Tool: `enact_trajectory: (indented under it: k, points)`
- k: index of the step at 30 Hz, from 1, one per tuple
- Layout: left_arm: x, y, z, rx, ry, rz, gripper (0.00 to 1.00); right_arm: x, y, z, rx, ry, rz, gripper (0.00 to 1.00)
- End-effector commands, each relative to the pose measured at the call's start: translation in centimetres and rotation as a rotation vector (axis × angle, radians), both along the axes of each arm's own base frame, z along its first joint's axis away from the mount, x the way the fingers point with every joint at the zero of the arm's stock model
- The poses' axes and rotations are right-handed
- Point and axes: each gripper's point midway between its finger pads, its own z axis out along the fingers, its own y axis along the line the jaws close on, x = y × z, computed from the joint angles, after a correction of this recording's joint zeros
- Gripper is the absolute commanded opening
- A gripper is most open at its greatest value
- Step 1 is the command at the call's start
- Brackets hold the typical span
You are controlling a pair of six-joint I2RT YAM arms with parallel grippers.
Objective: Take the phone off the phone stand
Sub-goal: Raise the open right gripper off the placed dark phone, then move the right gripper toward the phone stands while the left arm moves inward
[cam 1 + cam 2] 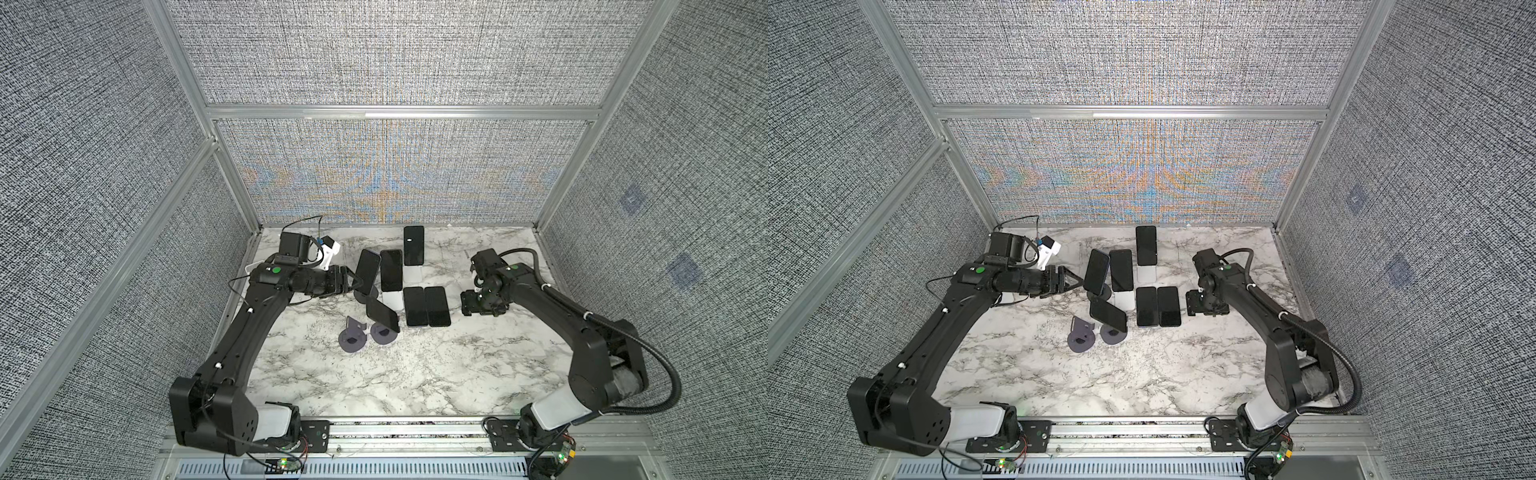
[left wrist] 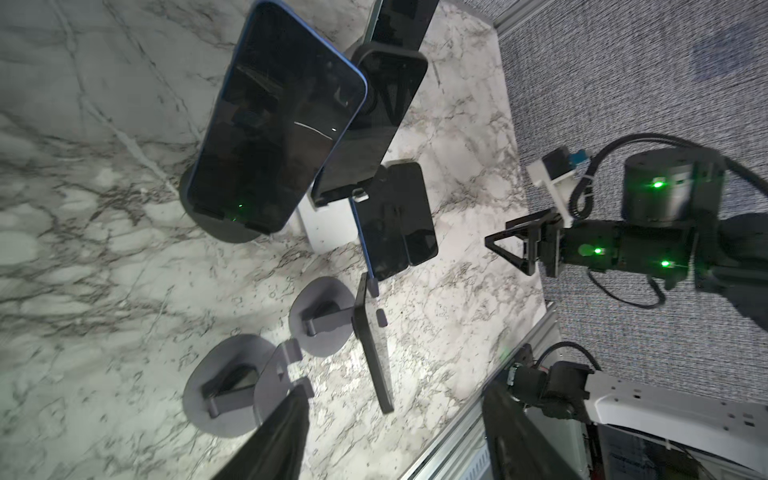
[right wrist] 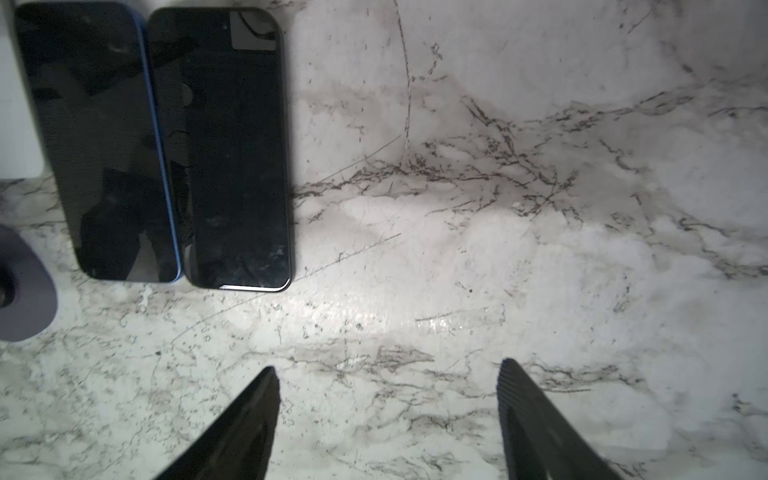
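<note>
Near the back of the marble table, a blue-edged phone (image 1: 368, 269) (image 1: 1096, 272) (image 2: 274, 124) leans upright on a dark round phone stand (image 2: 216, 226). My left gripper (image 1: 354, 284) (image 1: 1076, 281) (image 2: 395, 388) is just to its left, open and holding nothing. A second phone (image 1: 391, 270) and a third (image 1: 413, 245) rest on white stands. Another phone (image 1: 383, 315) (image 2: 374, 345) tilts on a grey stand (image 1: 383, 334) (image 2: 320, 320). My right gripper (image 1: 482, 308) (image 3: 386, 370) points down at bare marble, open and empty, to the right of two flat phones (image 1: 427, 306) (image 3: 237, 145).
An empty grey stand (image 1: 352, 336) (image 2: 232, 386) sits beside the occupied grey one. The two flat phones lie side by side, screens up. Fabric walls with aluminium posts close in the table on three sides, and a rail (image 1: 407, 432) runs along the front edge.
</note>
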Motion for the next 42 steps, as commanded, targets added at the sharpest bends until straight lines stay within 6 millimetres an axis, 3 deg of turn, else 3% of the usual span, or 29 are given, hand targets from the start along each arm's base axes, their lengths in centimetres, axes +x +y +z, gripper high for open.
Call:
enact_trajectory:
  k: [1, 5, 10, 17, 27, 42]
  points:
    - [-1.5, 1.4, -1.0, 0.109, 0.014, 0.063, 0.76, -0.9, 2.0, 0.7, 0.123, -0.02, 0.064, 0.83]
    - [-3.7, 0.9, -1.8, 0.141, 0.033, 0.081, 0.87, -1.6, 3.0, 1.6, 0.199, -0.03, 0.08, 0.88]
    - [-5.1, 0.2, -2.9, 0.111, 0.096, 0.107, 0.86, -2.1, 3.4, 1.5, 0.21, -0.008, 0.104, 0.88]
    - [-4.2, -1.5, -4.3, 0.091, 0.121, 0.105, 0.73, -2.8, 3.3, 1.2, 0.224, -0.003, 0.065, 0.87]
    - [-1.9, -3.5, -5.3, 0.095, 0.118, 0.085, 0.66, -4.5, 2.8, 0.4, 0.215, 0.019, 0.048, 0.81]
    - [-1.1, -4.9, -7.5, 0.119, 0.15, 0.066, 0.37, -4.8, 2.5, 0.8, 0.198, 0.011, 0.054, 0.76]
